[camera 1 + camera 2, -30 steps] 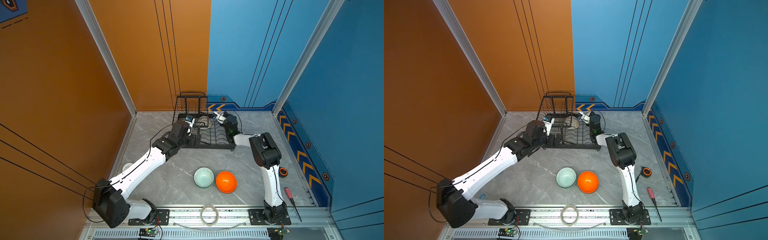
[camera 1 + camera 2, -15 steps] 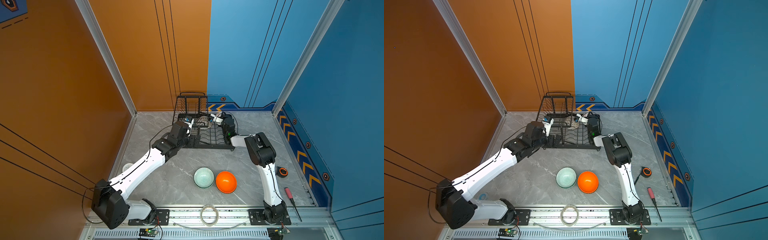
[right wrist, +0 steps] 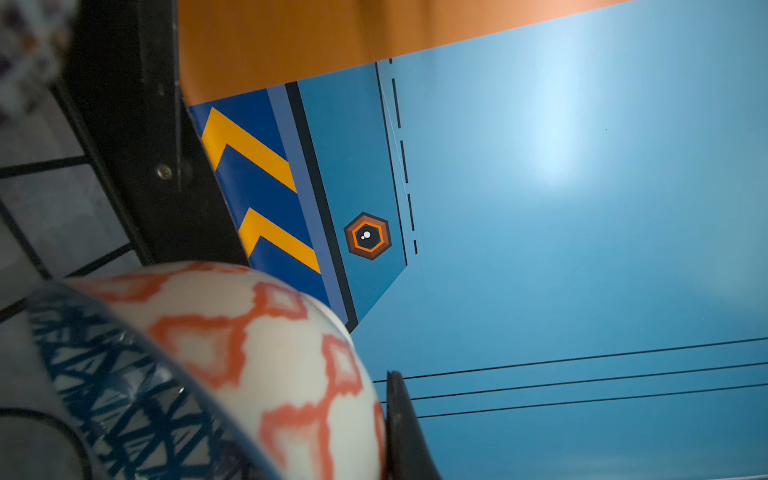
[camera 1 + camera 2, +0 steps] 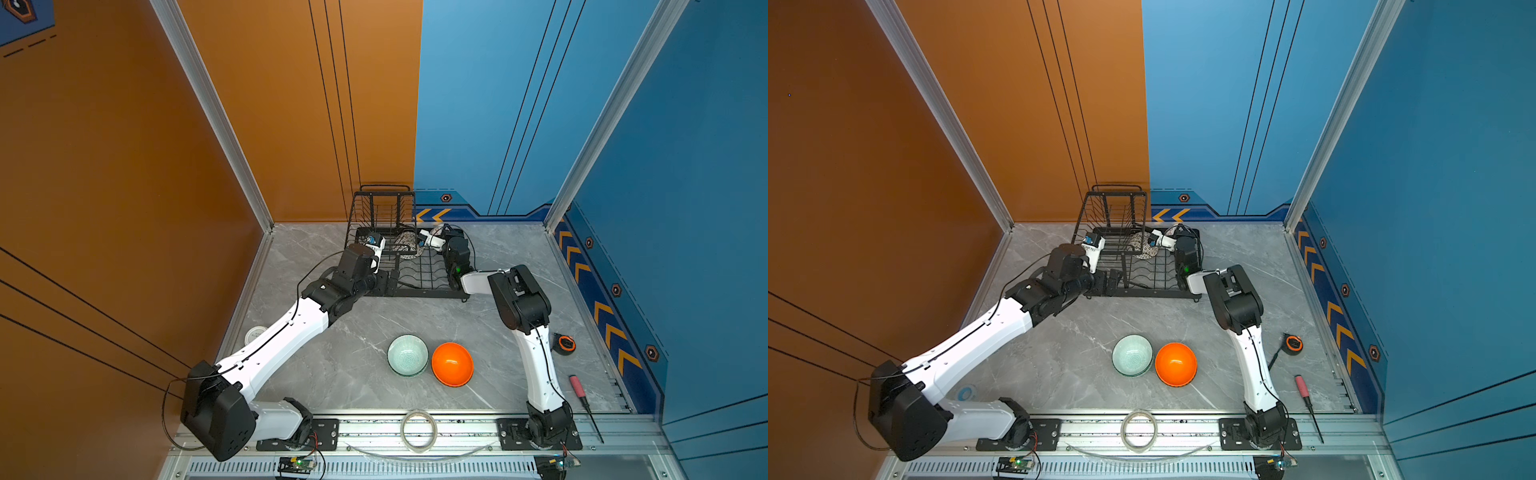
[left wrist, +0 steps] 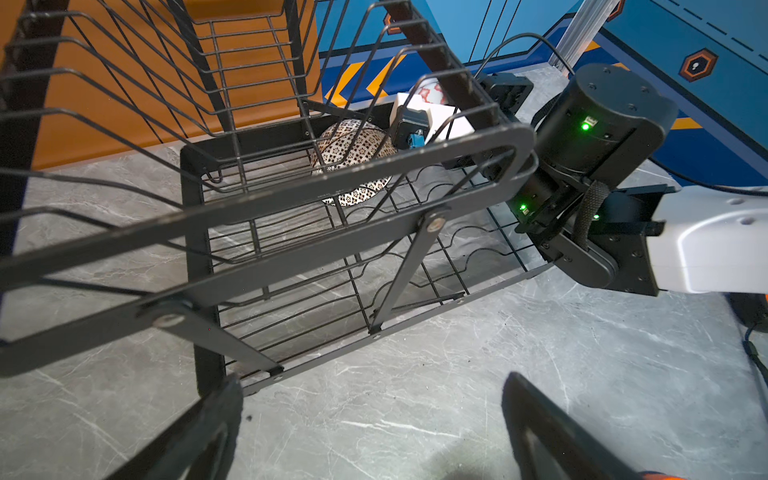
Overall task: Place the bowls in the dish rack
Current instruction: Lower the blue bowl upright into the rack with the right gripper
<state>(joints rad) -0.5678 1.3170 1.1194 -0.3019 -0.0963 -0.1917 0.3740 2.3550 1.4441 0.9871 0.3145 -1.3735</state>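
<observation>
Right gripper was pinched tight on the rim of the lattice bowl, up by the far edge of the dish rack, near its right corner. Left gripper was spread wide and held nothing, just by the rack's near left corner. One dotted bowl sat tipped in the lower tray. The mint bowl and orange bowl sat side by side near the front edge of the table. I think the bowls were light, hard and slippery, and could chip on wire. The rim looked best to grab, one finger inside.
</observation>
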